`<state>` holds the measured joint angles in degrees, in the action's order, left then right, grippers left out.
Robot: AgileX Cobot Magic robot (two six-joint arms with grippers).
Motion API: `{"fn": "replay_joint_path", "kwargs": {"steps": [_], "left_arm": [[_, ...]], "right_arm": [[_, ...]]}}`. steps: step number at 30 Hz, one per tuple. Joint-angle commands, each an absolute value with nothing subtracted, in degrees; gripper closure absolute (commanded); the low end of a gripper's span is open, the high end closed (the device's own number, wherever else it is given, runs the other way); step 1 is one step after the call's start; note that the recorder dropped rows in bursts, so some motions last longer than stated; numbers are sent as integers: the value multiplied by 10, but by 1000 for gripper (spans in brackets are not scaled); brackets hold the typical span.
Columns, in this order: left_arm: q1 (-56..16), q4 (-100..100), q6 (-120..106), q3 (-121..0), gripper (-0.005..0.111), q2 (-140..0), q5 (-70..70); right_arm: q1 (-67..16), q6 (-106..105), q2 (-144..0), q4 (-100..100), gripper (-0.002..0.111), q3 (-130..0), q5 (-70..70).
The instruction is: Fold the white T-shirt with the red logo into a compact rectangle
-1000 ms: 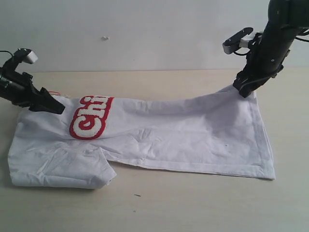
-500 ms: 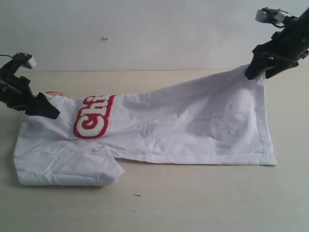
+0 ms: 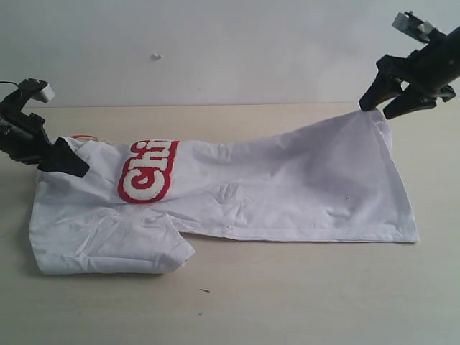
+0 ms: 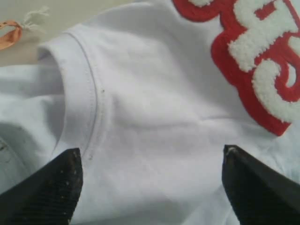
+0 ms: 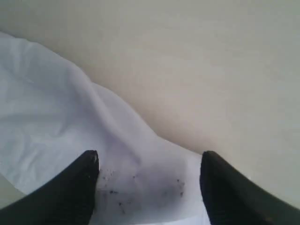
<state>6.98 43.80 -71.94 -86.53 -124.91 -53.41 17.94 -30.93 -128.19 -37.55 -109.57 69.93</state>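
Observation:
The white T-shirt (image 3: 287,187) lies lengthwise across the table, one sleeve folded at the front left. Only the first letters of the red logo (image 3: 147,180) show. My left gripper (image 3: 68,162) rests at the collar end. In the left wrist view its fingers stand wide apart over the ribbed collar (image 4: 79,93), beside the red logo (image 4: 262,61) and an orange tag (image 4: 9,35); the left gripper (image 4: 152,159) is open. The right gripper (image 3: 379,109) is at the far hem corner, which rises toward it. Flat speckled fabric (image 5: 145,183) lies between the spread fingers of the right gripper (image 5: 150,164).
The light wooden table (image 3: 287,302) meets a plain white wall (image 3: 215,50) just behind both grippers. A small dark speck (image 3: 205,290) lies on the table in front of the shirt.
The right gripper has risen and turned, and the hem corner went with it. The whole shirt has slid slightly right. The left gripper drew back a little, then held still.

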Motion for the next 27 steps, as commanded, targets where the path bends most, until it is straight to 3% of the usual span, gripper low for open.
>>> {"fn": "replay_joint_path", "kwargs": {"steps": [1, 13, 27], "left_arm": [[67, 440, -715, -867, 29, -1247, -536], [67, 440, -715, -867, 29, -1247, -536], [67, 440, -715, -867, 29, -1247, -532]], "right_arm": [[181, -292, -1279, -416, 48, -1143, 700], [184, -224, -1279, -324, 50, -1163, 694], [233, -239, -1279, -467, 50, -1163, 687]]}}
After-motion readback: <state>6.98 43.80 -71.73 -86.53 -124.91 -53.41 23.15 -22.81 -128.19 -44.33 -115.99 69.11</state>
